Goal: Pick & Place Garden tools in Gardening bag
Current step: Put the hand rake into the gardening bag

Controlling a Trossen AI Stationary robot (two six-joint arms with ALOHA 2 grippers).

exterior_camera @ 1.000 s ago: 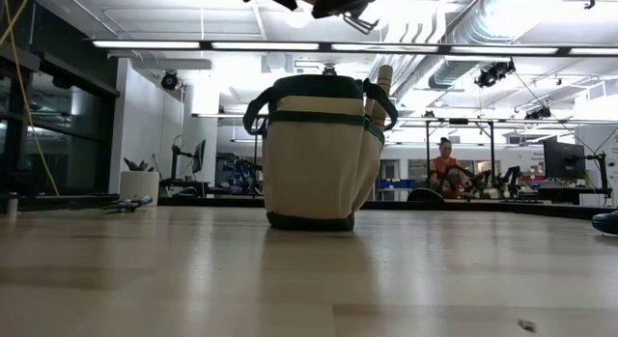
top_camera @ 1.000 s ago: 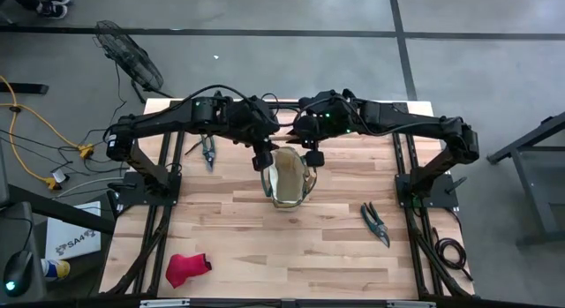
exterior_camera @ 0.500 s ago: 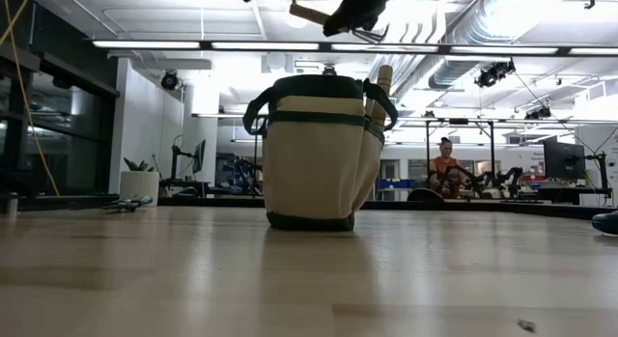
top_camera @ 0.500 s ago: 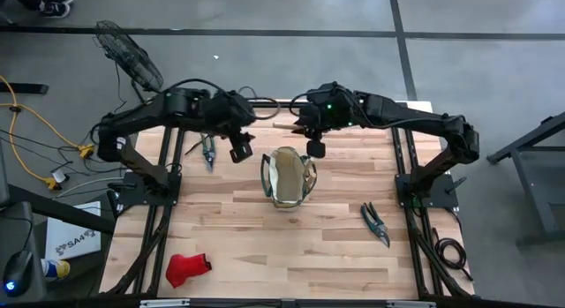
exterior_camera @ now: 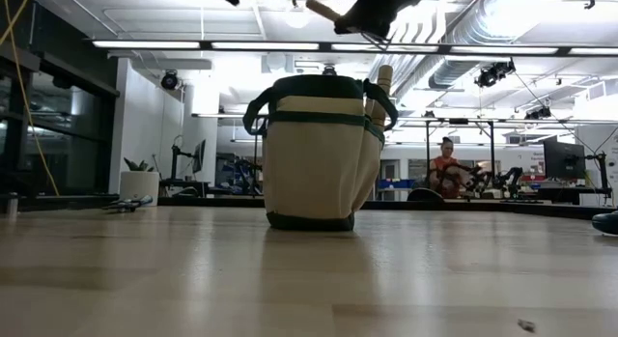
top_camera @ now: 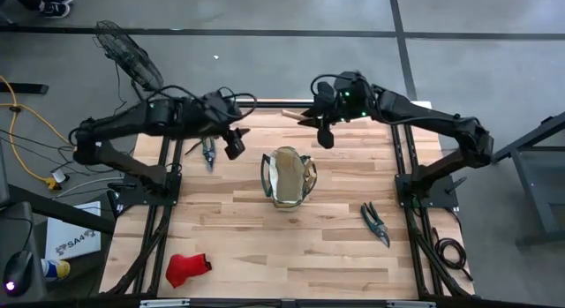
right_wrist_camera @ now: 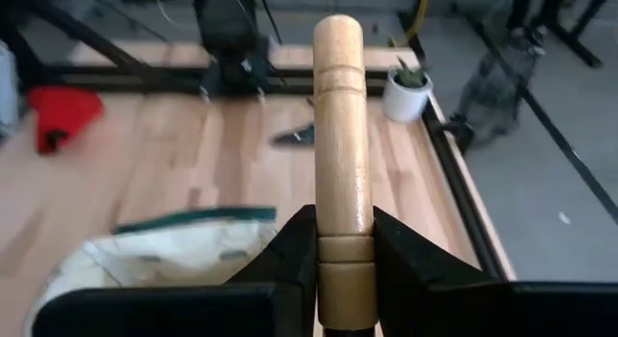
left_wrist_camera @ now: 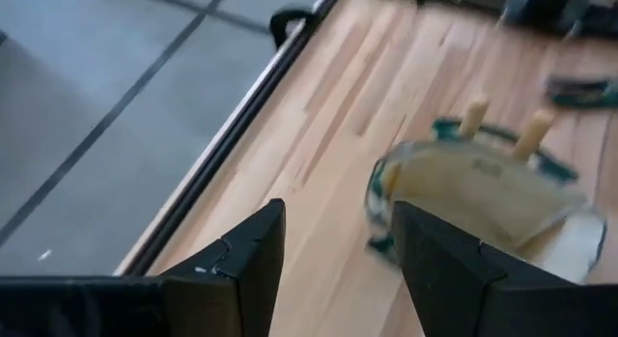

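Garden tools only partly packed, judging from the surface [top_camera: 265, 237]. Far left, near the front edge: red glove [top_camera: 187, 267], lying flat, well apart from everything. Further back on the left: one pair of pruning shears [top_camera: 209, 153], flat on the wood. Just beside them, raised above the surface: left gripper [top_camera: 234, 147], fingers [left_wrist_camera: 241, 269] spread apart and holding nothing, probably waiting so as not to crowd the bag.

At the middle: gardening bag [top_camera: 289, 177], upright, mouth open to the top. Two wooden handles [left_wrist_camera: 473, 115] already standing up at its rim, so less free room inside.

Behind the bag and a little to the right, high above it: right gripper [top_camera: 324, 131], fingers clenched on a wood-handled tool [right_wrist_camera: 343, 134], gripped low on the handle with the rounded end pointing away. Held high probably to pass over the loop handles [exterior_camera: 256, 110]; not yet over the opening.

Right front: second pair of shears [top_camera: 377, 224], well apart from the bag.

Around: small white pot [right_wrist_camera: 403, 91] with a plant at a far corner, a fan [top_camera: 132, 68] on the floor behind, a person [exterior_camera: 446, 163] far in the room. Nothing between the held tool and the bag mouth except the upright handles.
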